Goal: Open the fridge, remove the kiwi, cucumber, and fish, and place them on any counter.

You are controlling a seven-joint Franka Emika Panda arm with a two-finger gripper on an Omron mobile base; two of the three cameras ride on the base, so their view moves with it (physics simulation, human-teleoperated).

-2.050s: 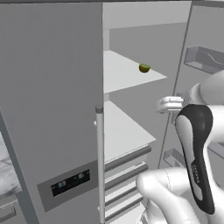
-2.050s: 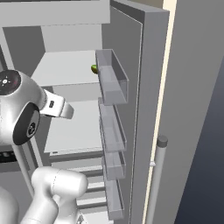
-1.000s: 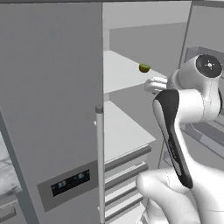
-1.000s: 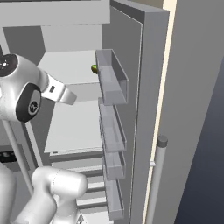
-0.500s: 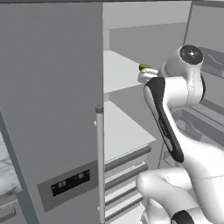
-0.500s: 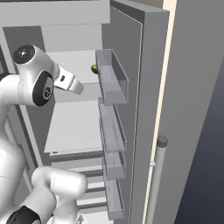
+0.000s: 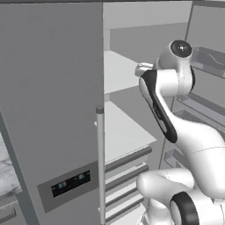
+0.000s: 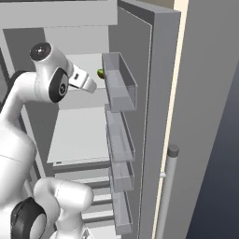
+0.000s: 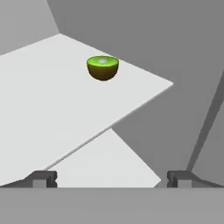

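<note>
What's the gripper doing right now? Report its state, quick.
Gripper: open and empty, its fingertips spread wide, facing the kiwi on the fridge shelf and not touching it.

A cream wall strip [image 8: 185, 28] runs up the right base view, with a dark blue-grey surface [image 8: 219, 186] lower right. A grey drawer front [image 7: 6, 215] sits bottom left of the left base view.

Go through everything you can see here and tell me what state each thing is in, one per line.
fridge: right door swung open, left door shut.
kiwi: halved, cut face up, resting on the upper shelf, untouched.
upper shelf: holds just the kiwi.
gripper: fingers wide apart, holding nothing, short of the kiwi.
door bins: look empty.
</note>
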